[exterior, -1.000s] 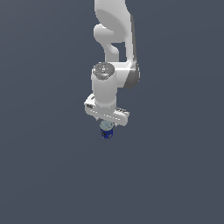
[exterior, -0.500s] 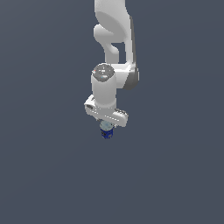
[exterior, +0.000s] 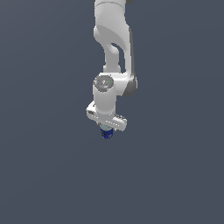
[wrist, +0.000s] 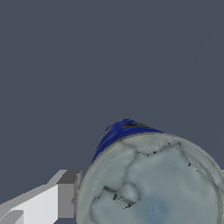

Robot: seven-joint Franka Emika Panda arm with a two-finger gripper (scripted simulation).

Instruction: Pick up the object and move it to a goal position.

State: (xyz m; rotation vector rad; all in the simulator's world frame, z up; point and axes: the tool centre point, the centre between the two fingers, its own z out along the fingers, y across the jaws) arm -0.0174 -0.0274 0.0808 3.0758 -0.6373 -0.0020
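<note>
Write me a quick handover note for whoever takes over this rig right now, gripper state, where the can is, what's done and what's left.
Gripper: pointing down, closed on the blue can, which pokes out just below the white hand in the exterior view. The wrist view shows the can's silver-grey top filling the lower right of the frame beside one finger.
Done: the can appears grasped.
Left: carry it to the goal and release. No goal marker shows in either view, and the plain grey background does not reveal whether the can is off the surface, so confirm both before moving.

exterior view distant, wrist view close above can [wrist: 153,183], shared
</note>
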